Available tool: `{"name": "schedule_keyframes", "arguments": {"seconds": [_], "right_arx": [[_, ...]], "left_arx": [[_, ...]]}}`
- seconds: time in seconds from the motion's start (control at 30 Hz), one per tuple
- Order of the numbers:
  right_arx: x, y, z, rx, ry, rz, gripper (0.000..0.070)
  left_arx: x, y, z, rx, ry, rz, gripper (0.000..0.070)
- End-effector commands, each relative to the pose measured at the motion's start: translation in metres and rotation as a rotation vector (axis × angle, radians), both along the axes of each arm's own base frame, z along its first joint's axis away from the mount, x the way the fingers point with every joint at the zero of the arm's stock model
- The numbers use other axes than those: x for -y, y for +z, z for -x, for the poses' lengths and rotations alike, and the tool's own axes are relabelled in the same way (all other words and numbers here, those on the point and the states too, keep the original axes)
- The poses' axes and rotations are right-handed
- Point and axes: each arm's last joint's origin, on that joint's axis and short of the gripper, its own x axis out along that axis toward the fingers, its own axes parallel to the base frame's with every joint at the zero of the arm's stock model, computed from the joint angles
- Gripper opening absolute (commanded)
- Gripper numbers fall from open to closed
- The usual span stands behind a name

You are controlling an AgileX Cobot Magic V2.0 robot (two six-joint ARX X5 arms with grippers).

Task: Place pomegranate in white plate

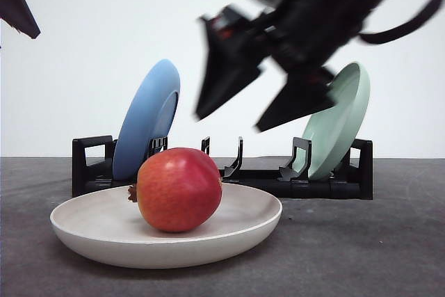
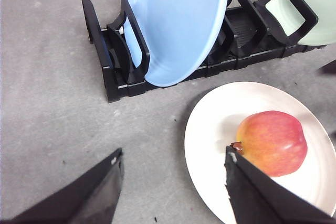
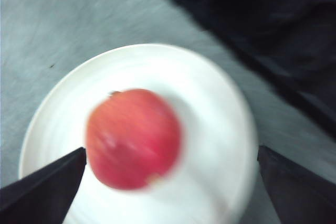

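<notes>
Both jaws spread, empty; pomegranate point(image 1: 179, 189) on white plate point(image 1: 257, 220), crown nub leftward.

Red pomegranate point(image 1: 179, 189) with orange-yellow blush — off-white plate point(image 1: 90, 231) beneath; blue plate point(image 1: 147, 117) and pale green plate point(image 1: 339, 122) in a black rack point(image 1: 90, 168) — grey surface point(image 1: 361, 255).

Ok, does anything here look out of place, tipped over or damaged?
Nothing stands out. The round red pomegranate sits whole inside the wide white plate, and the blue plate and pale green plate lean in the black rack.
</notes>
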Motion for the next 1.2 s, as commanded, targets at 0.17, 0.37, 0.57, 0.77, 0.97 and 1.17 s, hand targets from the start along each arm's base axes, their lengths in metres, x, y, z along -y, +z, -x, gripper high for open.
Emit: {"name": "schedule_keyframes", "arguments": {"seconds": [0.17,0.37,0.57,0.77,0.97,1.17], "right_arx": [[0.047,-0.011,0.015,-0.016,-0.11,-0.028,0.0661],[0.084,-0.022,0.029,-0.048,-0.251,-0.071,0.066],[0.099,-0.026,0.037,-0.06,-0.344,-0.096,0.066],[0.099,-0.026,0.037,-0.056,-0.34,-0.091,0.066],[0.099,-0.026,0.037,-0.056,-0.341,-0.09,0.0043],[0.099,-0.025,0.036,-0.046,-0.339,-0.098,0.0022]], "left_arx": [[0.001,0.005,-0.002,0.021,-0.004,0.0,0.0353],[0.001,0.005,-0.001,0.015,0.0,0.004,0.0353],[0.001,0.004,-0.001,0.009,0.005,0.009,0.0353],[0.001,0.004,-0.001,0.004,0.014,0.02,0.0353],[0.001,0.005,-0.001,0.008,0.014,0.022,0.0013],[0.0,0.004,-0.001,-0.003,0.014,0.018,0.0]]}}
